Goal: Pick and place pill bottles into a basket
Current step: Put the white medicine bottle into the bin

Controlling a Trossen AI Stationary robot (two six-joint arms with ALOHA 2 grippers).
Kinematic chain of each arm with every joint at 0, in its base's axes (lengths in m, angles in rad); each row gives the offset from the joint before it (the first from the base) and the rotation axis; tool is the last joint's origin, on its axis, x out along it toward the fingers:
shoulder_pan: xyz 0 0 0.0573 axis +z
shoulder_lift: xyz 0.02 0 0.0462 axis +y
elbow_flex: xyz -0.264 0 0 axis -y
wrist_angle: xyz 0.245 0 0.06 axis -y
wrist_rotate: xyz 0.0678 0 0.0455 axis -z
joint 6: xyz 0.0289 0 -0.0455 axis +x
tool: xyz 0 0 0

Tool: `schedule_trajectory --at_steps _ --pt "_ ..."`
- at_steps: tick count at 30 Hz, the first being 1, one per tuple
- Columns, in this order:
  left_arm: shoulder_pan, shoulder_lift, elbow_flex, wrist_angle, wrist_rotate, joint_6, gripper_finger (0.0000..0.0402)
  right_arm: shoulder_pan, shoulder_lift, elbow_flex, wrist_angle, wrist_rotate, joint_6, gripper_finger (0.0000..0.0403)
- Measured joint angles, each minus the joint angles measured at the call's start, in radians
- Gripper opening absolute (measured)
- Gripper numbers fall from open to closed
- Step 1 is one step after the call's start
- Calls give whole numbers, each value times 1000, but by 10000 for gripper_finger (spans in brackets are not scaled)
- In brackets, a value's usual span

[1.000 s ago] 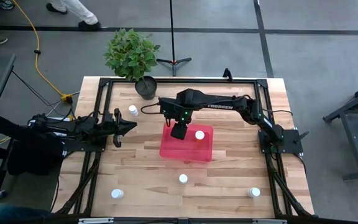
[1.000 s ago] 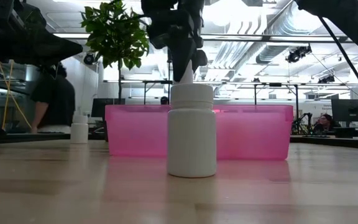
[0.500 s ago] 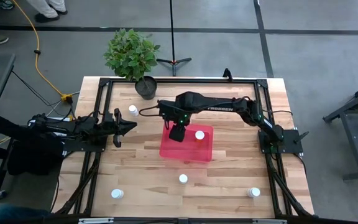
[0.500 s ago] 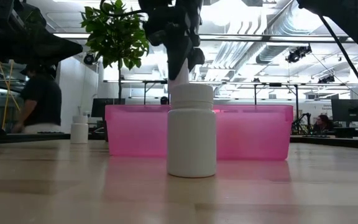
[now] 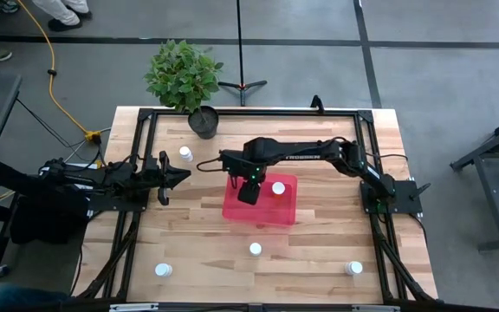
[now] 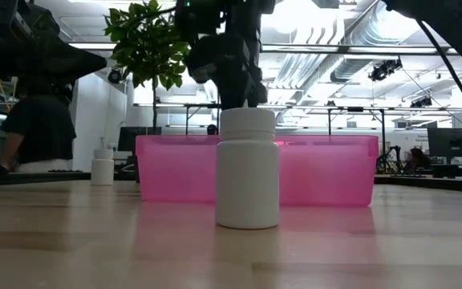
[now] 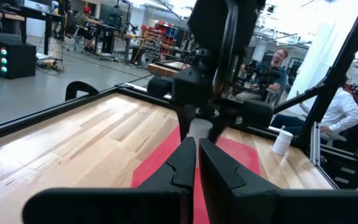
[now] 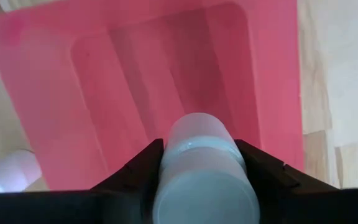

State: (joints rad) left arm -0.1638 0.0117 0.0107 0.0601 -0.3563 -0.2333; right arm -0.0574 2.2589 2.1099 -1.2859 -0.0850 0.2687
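My right gripper hangs over the left part of the pink basket, shut on a white pill bottle. Another white-capped bottle stands inside the basket. More bottles stand on the table at the far left, the near middle, the near left and the near right. My left gripper waits shut at the table's left, pointing level toward the basket. My right gripper pinches the bottle by two opposite sides between its two fingers. The fingers come from above, pointing down. The bottle hangs upright below them, over the basket's floor and clear of it.
A potted plant stands at the far left corner. In the low view, the near-middle bottle stands in front of the basket and hides the held one. People move in the room behind the table.
My right gripper has sunk toward the basket with the bottle, staying shut on it and pointing down. In the low view, the held bottle has dropped behind the front bottle's cap.
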Motion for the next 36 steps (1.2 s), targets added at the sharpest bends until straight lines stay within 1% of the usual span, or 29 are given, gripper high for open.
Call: schedule_trajectory --at_steps 7,17,27,31,36 --pt "0 0 0 0 1 0 58 2 0 -57 47 -2 2 166" --pt "0 0 0 -1 2 0 58 1 0 -167 162 0 17 165" --pt "0 0 0 -1 5 0 58 2 0 -178 215 30 19 161" --pt "0 0 0 -1 5 0 58 12 0 -178 236 84 -3 167" --pt "0 0 0 -1 5 0 58 25 0 -178 242 83 -15 161"
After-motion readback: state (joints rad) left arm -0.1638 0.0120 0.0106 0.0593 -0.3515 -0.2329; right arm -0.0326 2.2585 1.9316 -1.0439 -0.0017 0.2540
